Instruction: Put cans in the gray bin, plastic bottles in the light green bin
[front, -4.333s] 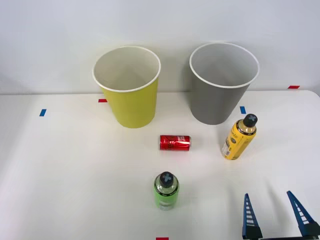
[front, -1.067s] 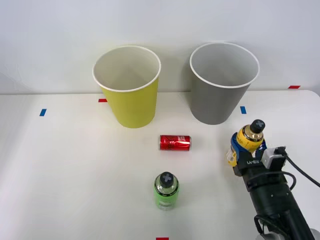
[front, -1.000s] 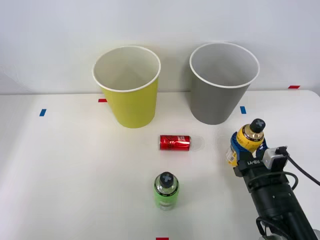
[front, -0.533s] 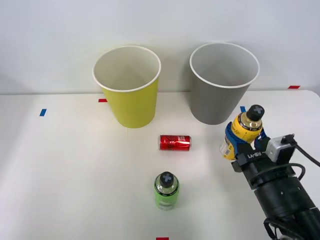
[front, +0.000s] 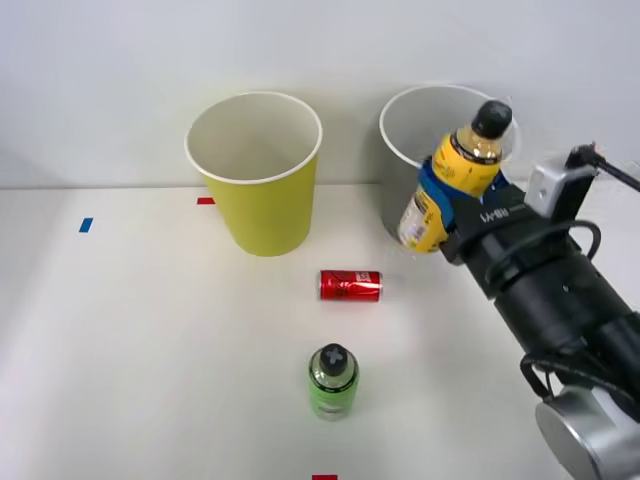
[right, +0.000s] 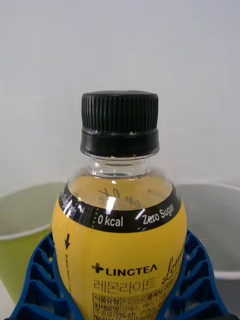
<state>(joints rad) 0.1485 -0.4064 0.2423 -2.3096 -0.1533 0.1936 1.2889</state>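
Right tool (front: 447, 192) clamped on the yellow-labelled bottle (front: 447, 178), blue ribbed fingers (right: 196, 280) pressed against both sides of its label in the right wrist view. Bottle held up off the table (front: 150, 330), tilted with its dark cap (front: 491, 117) toward the far right corner, overlapping the front of the gray bin (front: 400, 190) in the front view. Gray bin standing near the table's far edge, right of the middle; light green bin (front: 260, 180) beside it to the left, also near the far edge, the two apart. Red can (front: 350, 285) lying on its side around the table's middle, in front of the gap between the bins. Green bottle (front: 332, 384) upright closer to the near edge, just nearer than the can and apart from it.
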